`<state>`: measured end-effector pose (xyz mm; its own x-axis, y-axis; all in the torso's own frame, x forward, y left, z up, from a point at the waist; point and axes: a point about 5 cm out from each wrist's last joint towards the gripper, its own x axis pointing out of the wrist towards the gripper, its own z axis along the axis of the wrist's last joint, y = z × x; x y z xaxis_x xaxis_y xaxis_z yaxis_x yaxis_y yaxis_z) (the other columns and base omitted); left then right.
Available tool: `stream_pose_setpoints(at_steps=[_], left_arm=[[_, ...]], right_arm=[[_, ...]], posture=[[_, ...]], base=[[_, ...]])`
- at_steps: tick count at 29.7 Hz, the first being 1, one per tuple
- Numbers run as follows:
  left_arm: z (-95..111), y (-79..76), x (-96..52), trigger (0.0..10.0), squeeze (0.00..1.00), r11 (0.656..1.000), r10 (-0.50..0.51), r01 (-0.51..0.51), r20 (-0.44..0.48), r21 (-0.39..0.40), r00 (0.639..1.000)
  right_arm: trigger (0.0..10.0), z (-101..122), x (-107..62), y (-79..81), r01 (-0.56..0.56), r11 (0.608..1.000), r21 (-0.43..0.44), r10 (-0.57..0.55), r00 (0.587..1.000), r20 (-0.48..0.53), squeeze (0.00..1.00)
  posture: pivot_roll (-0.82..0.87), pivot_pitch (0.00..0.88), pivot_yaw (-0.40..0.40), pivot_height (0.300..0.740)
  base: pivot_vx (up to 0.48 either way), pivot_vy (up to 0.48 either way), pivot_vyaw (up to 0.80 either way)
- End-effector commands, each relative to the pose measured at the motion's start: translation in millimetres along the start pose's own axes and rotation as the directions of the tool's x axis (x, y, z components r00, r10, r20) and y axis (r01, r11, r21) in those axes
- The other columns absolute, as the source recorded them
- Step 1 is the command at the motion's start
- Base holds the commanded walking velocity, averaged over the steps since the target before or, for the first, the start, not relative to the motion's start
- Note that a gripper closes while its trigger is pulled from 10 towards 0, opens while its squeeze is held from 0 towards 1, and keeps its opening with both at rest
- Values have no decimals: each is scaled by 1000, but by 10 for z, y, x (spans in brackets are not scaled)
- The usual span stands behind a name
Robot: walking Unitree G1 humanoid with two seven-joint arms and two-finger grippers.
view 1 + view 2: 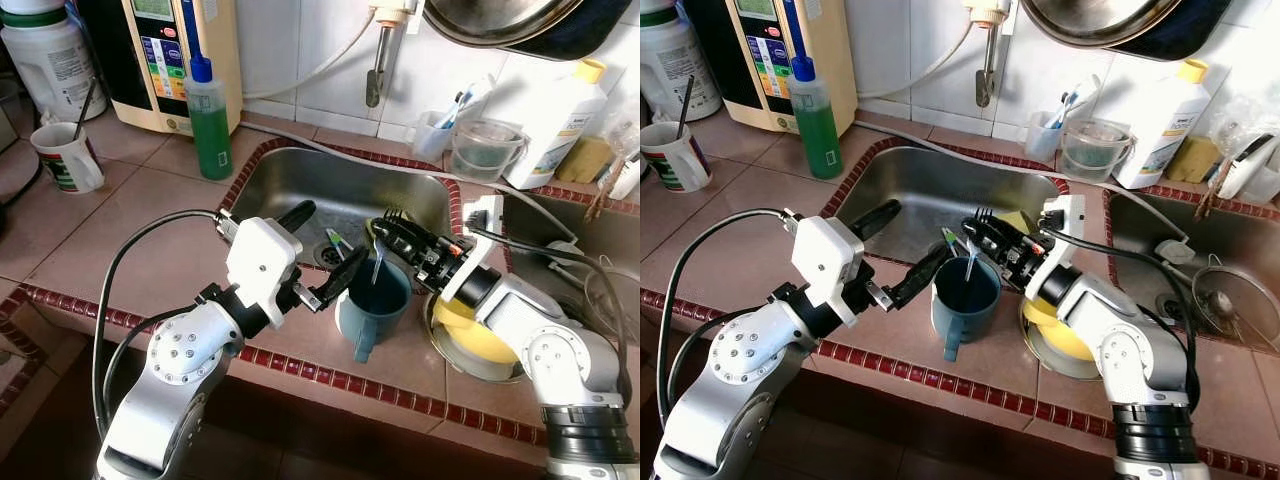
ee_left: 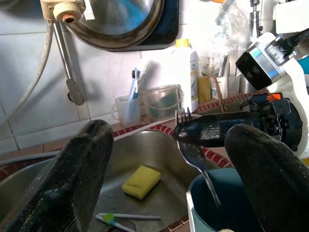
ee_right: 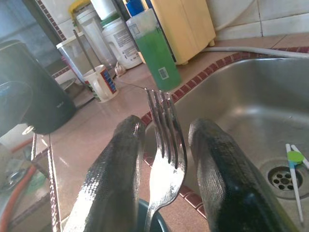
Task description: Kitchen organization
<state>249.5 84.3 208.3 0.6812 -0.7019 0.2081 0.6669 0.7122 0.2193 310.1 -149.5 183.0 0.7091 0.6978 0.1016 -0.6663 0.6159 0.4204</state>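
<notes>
A dark blue mug stands on the tiled counter at the sink's front edge. A silver fork stands in it, tines up and handle down inside. My right gripper reaches in from the right just above the mug, its fingers open on either side of the fork's head. My left gripper is open on the mug's left. One finger is over the sink, the other by the mug's rim, and neither touches anything.
The steel sink lies behind the mug, with a yellow sponge and a toothbrush near its drain. A yellow bowl sits under my right arm. A green soap bottle and a white cup stand on the left counter.
</notes>
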Motion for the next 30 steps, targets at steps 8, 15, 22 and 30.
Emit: stream_pose_setpoints(at_steps=[8,15,22,30], left_arm=[[10,-103,-15,10000,0,998,-60,60,-7,-7,998],[-2,-107,-12,10000,0,998,-65,64,-12,-10,998],[7,-112,5,10000,0,998,-60,60,-5,-16,998],[3,-127,9,10000,0,998,-63,63,-4,-16,998]], right_arm=[[0,97,-41,1,1,1000,-21,-1,1000,27,0],[0,85,-28,-13,7,1000,-30,-7,1000,22,0],[0,115,3,0,-8,999,-34,9,999,31,0],[0,165,13,19,-41,998,-48,43,998,43,0]], posture=[[-156,97,-51,732],[-155,93,-50,732],[-153,83,-52,732],[-152,77,-55,732]], base=[[0,0,0],[0,0,0],[0,0,0],[0,0,0]])
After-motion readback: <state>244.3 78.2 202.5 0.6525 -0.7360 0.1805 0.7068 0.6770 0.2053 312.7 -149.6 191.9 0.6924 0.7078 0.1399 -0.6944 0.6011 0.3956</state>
